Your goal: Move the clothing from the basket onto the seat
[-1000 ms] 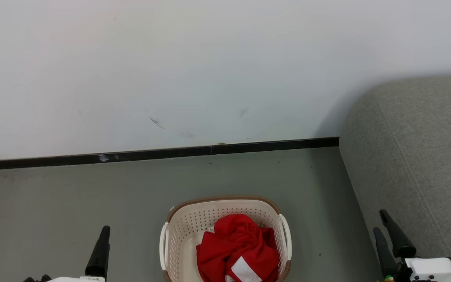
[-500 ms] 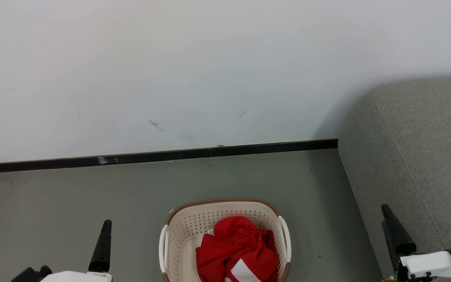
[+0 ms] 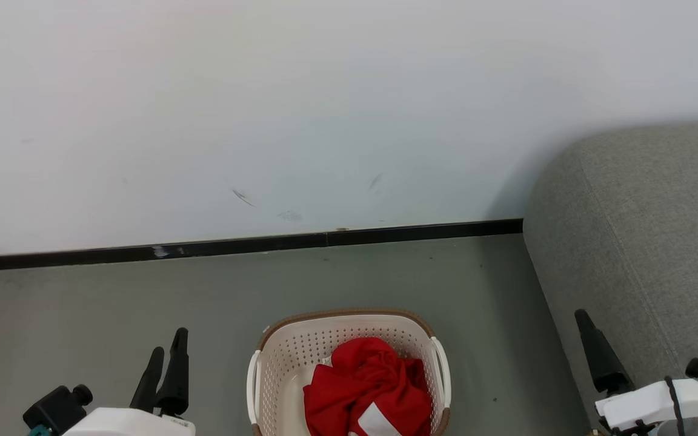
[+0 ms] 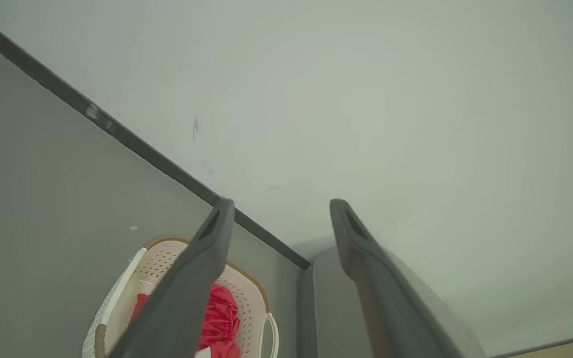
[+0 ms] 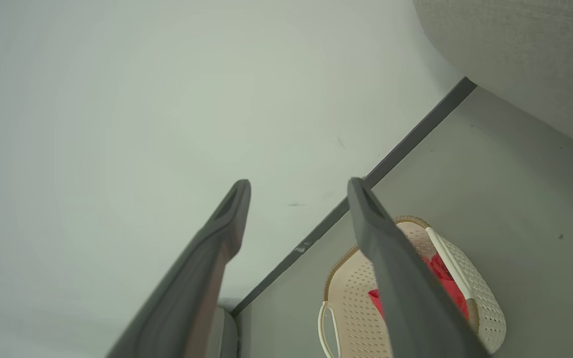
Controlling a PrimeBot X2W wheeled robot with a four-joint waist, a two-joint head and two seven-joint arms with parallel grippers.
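Hovering either side of the laundry basket (image 3: 276, 363), left tool (image 3: 168, 341) and right tool (image 5: 299, 183) are both held apart. The red garment (image 3: 366, 387) is seen crumpled inside, near the grey sofa (image 3: 646, 242). Its raised fold, probably the best hold, should be pinched deep and lifted straight out.

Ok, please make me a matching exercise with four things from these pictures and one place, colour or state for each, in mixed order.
Things:
1. clothing
2. basket
3. seat
4. left gripper

Descriptions:
A. grey, on the robot's right
B. open, holding nothing
C. red, crumpled inside another thing
D. cream-white, with a brown rim

Pairs: 1-C, 2-D, 3-A, 4-B
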